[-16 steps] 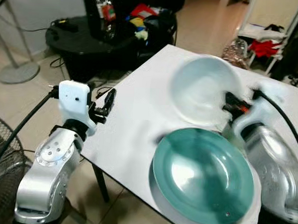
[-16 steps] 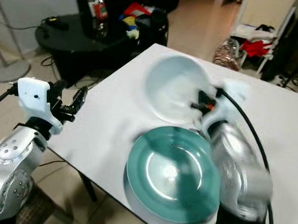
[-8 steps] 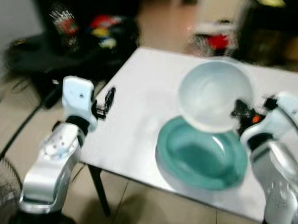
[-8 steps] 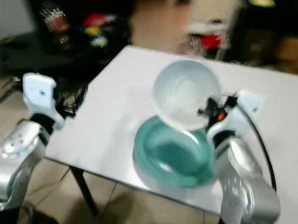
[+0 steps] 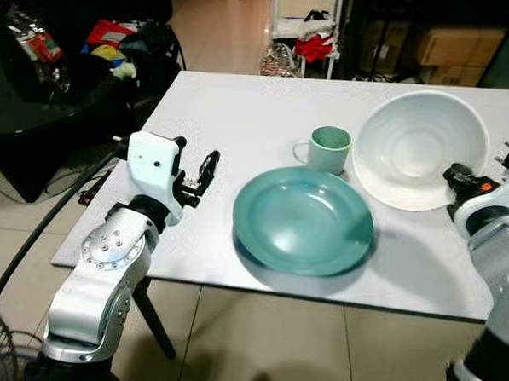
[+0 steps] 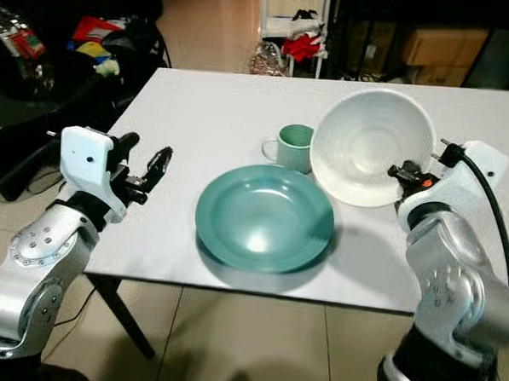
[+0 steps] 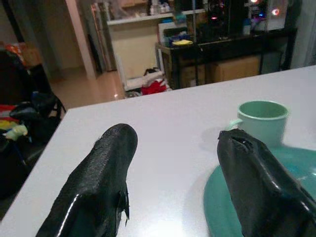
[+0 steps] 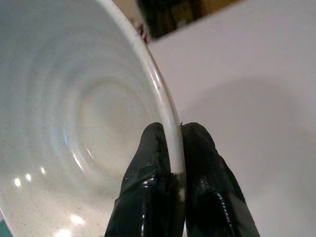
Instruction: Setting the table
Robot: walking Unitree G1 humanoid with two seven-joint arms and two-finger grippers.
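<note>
Right gripper point(image 8: 170, 175) pinches the rim of the white bowl point(image 5: 419, 148), tilted behind-right of the green plate point(image 5: 304, 219); likely heavy, glazed, slippery, breakable; left gripper point(image 5: 202, 172) open.

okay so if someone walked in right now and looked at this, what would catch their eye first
Probably the big white bowl, tilted up off the white table, its rim pinched by the right gripper. Next, the teal plate at the table's near edge, a green mug just behind it.
</note>
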